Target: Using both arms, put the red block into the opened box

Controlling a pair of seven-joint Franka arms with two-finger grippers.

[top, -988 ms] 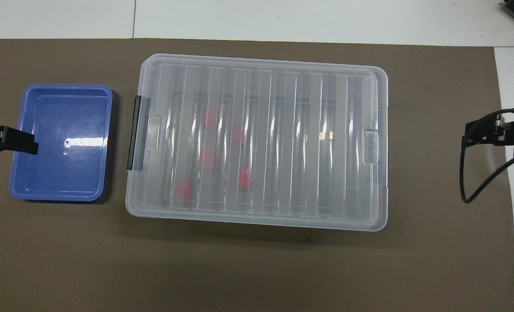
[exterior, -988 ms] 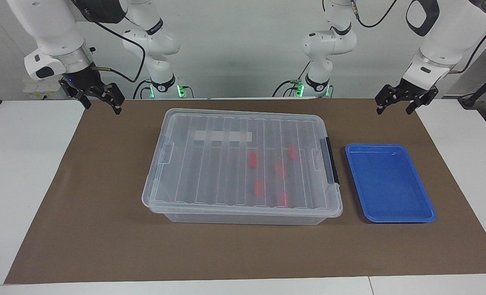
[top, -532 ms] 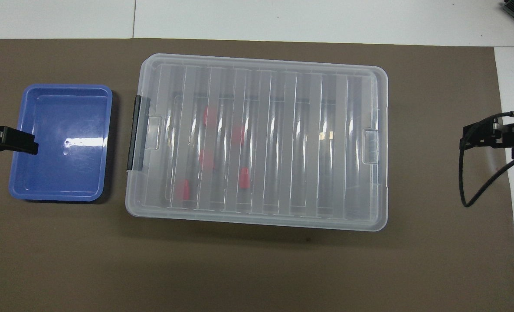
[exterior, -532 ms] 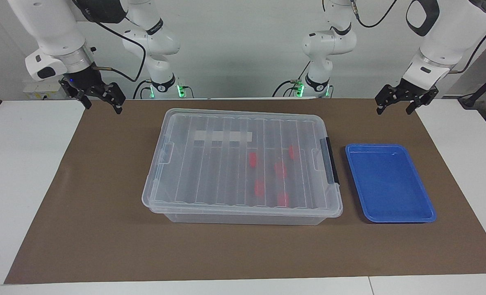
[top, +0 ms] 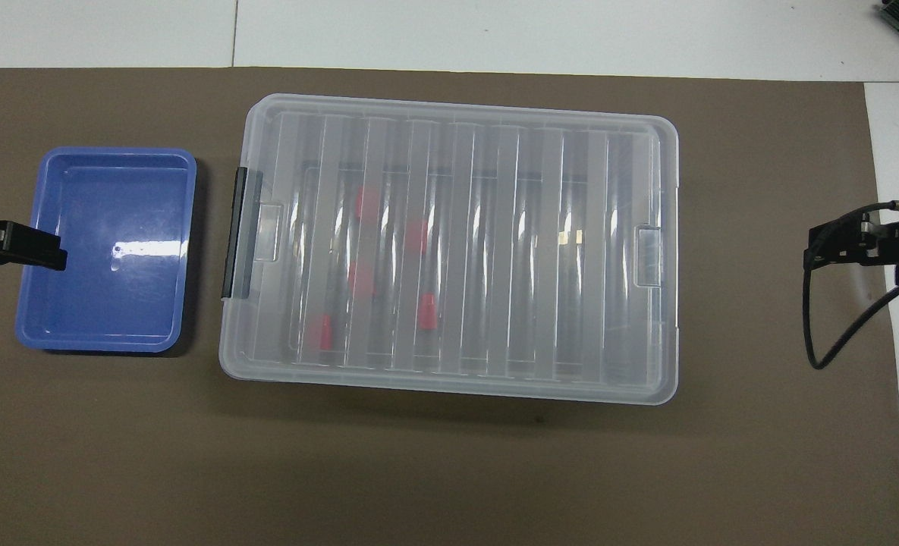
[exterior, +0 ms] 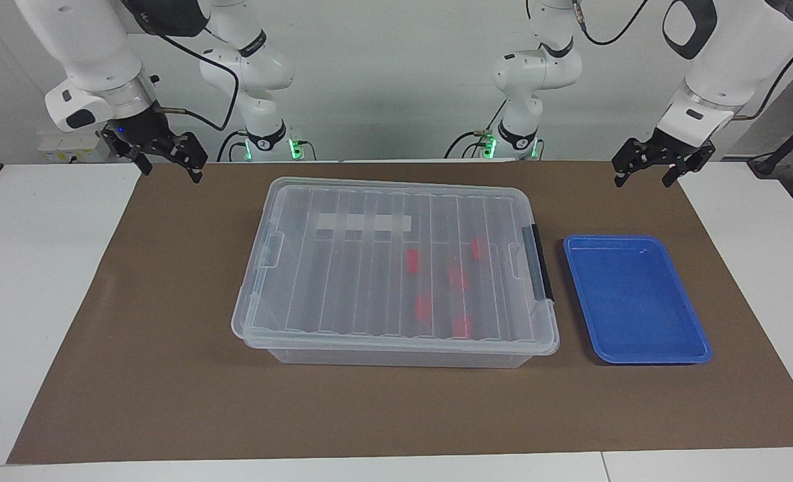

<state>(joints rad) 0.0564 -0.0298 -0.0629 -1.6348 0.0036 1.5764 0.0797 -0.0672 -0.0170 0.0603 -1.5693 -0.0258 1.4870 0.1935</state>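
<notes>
Several small bright red plastic blocks [exterior: 424, 306] are lying inside the large clear plastic storage box [exterior: 396, 268], its ribbed lid on, beside a shallow blue tray [exterior: 637, 298] on the brown tabletop [exterior: 168, 368]. The left claw [exterior: 645, 171] and right claw [exterior: 168, 163] are hanging spread wide, gripping nothing, over the tabletop's opposite sides.

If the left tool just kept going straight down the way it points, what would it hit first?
Probably the blue tray. The left tool hangs open above it; depth is uncertain.
</notes>
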